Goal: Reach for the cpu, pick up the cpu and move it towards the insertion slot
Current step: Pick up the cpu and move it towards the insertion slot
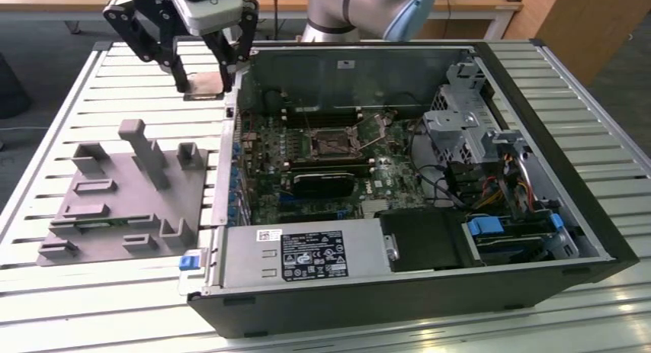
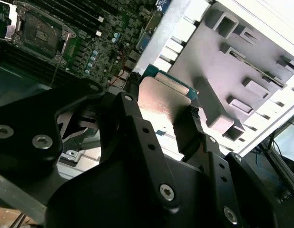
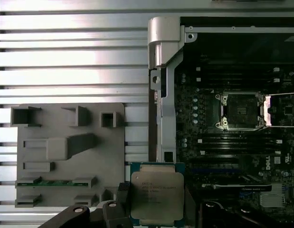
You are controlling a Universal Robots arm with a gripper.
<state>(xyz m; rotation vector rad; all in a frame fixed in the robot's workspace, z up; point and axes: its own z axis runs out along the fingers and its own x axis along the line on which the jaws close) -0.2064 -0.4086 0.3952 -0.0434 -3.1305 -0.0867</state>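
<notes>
Cpu (image 3: 157,196) sits clamped between the black fingers of the gripper (image 2: 161,116), held by two opposite edges with its silvery metal lid facing the first wrist camera and its green border showing around it. In the exterior view the gripper (image 1: 206,85) hangs above the slatted counter (image 1: 142,71) near its far edge, just outside the open computer case (image 1: 407,307) and beyond the grey plastic tray (image 1: 112,208). The insertion slot (image 1: 333,145) lies well apart, in the middle of the motherboard (image 1: 305,185). By the look of it the chip is light, thin and rigid, with a smooth lid that could slide in the grip; the edges are the sensible hold, since the underside contacts are likely delicate and a tilt or knock against the case wall could harm them.
</notes>
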